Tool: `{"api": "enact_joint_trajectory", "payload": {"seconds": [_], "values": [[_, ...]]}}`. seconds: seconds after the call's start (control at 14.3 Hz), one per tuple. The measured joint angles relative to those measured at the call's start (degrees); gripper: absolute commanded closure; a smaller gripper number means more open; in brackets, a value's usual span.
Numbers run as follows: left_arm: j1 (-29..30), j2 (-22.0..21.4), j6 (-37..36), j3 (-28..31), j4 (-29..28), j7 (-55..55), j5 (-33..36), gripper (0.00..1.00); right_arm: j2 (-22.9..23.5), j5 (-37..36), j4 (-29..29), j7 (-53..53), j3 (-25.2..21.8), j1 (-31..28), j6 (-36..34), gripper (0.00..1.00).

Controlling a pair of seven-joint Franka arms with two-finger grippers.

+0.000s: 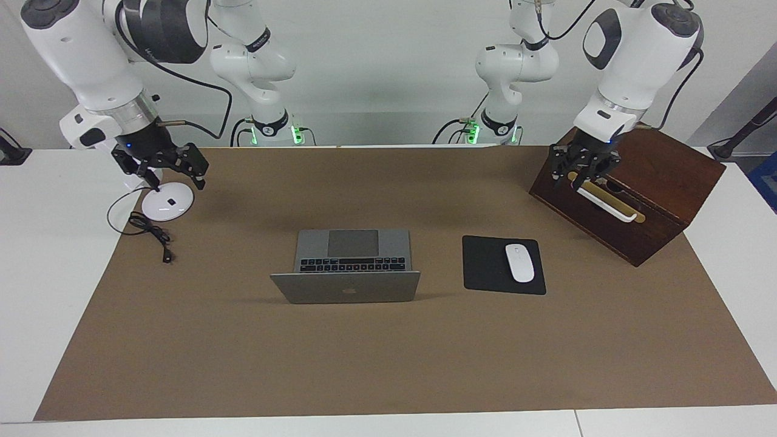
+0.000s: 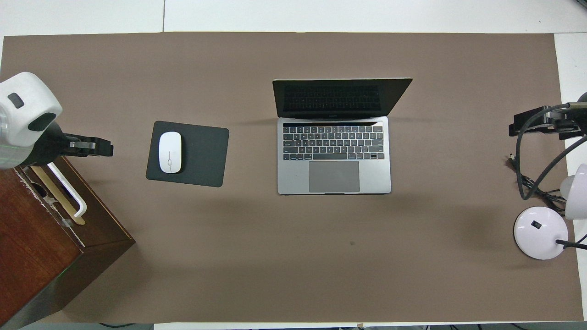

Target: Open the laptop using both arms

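The silver-grey laptop [image 1: 346,286] [image 2: 334,181] stands open in the middle of the brown mat, its lid upright with the logo facing away from the robots and its dark screen turned toward them. Keyboard and trackpad are uncovered. My left gripper [image 1: 584,179] [image 2: 107,149] hangs beside the wooden box, by its white handle, well away from the laptop. At the right arm's end of the table, my right gripper [image 1: 162,177] [image 2: 518,129] hangs open near the lamp base, holding nothing. Neither gripper touches the laptop.
A black mouse pad [image 1: 485,267] [image 2: 202,156] with a white mouse [image 1: 519,262] [image 2: 170,152] lies beside the laptop toward the left arm's end. The wooden box [image 1: 643,200] [image 2: 41,247] stands at that end. A white lamp base [image 1: 168,201] [image 2: 539,227] and a black cable [image 1: 152,233] lie at the right arm's end.
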Motion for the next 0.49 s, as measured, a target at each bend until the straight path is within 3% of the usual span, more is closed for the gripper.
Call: {"api": "enact_joint_trajectory", "payload": {"seconds": [0.49], "values": [[5.6,-0.3,0.1,0.0,0.1,0.0,0.6,0.0,0.0,0.0,0.0,0.0,0.0,0.0,-0.9,0.0]]}}
